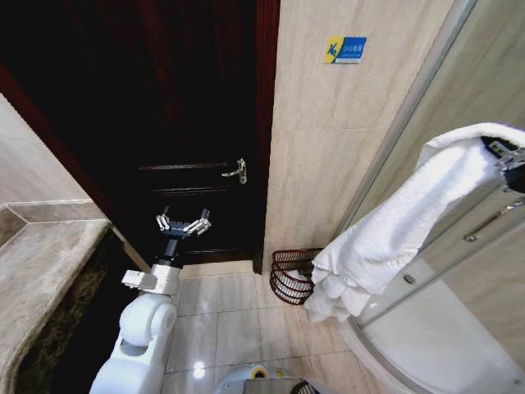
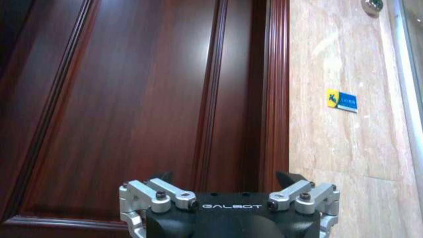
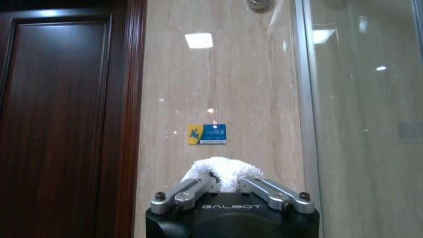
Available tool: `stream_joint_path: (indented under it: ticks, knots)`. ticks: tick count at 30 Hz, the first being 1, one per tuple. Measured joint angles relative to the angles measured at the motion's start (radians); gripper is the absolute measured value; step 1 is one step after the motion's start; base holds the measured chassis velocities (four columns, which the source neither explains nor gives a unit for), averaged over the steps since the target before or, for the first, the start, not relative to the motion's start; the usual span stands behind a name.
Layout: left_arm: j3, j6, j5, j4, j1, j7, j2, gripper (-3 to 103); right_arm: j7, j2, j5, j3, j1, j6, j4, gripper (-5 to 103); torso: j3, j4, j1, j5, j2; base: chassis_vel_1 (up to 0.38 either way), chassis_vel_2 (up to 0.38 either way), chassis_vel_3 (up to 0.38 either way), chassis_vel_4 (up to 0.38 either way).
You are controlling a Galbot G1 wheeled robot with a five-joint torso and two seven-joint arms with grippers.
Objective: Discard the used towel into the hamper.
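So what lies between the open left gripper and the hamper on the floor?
In the head view, bare floor tile and the dark door's frame separate the left gripper from the hamper; the towel hangs beyond.

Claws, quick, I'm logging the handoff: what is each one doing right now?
Left claw: open, empty, raised in front of the door.
Right claw: closed on the towel, which hangs above the hamper.

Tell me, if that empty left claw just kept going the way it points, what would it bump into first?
Most likely the dark wooden door: the open left claw faces its panels with nothing visible between, though depth is hard to judge.
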Motion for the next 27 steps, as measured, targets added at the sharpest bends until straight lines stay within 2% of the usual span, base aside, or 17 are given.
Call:
stream_joint_path:
  ticks: [3, 7, 12, 19, 27]
  knots:
    - [-0.001, 0.001, -0.001, -0.001, 0.003, -0.002, 0.001, 100, 0.004, -0.012, 0.006, 0.001, 0.001, 0.0, 0.0, 2, 0.0, 0.0, 0.0, 0.0, 0.0, 0.0, 0.0, 0.0, 0.0]
    - [-0.004, 0.04, 0.0, -0.023, 0.006, -0.007, 0.003, 100, 0.017, -0.045, 0.019, 0.007, 0.011, -0.003, 0.0, 2, 0.0, 0.0003, 0.0, -0.0001, 0.0, 0.0, 0.0, 0.0, 0.0]
    - [-0.005, 0.044, 0.0, -0.027, 0.0, -0.012, 0.007, 100, 0.019, -0.05, 0.022, 0.009, 0.012, -0.004, 0.0, 2, 0.001, 0.0003, 0.001, 0.0, 0.002, 0.0, 0.0, 0.0, 0.0]
    - [-0.009, 0.032, 0.006, -0.027, 0.007, -0.018, 0.009, 100, 0.016, -0.035, 0.022, 0.018, 0.002, -0.005, 0.0, 2, 0.021, 0.0001, 0.02, 0.0002, 0.042, 0.0, 0.0, 0.0, 0.0]
    - [-0.015, 0.031, 0.007, -0.025, 0.006, -0.018, 0.01, 100, 0.019, -0.08, 0.037, 0.031, 0.01, -0.002, 0.0, 2, 0.05, 0.0002, 0.046, -0.0001, 0.096, 0.0, 0.0, 0.0, 0.0]
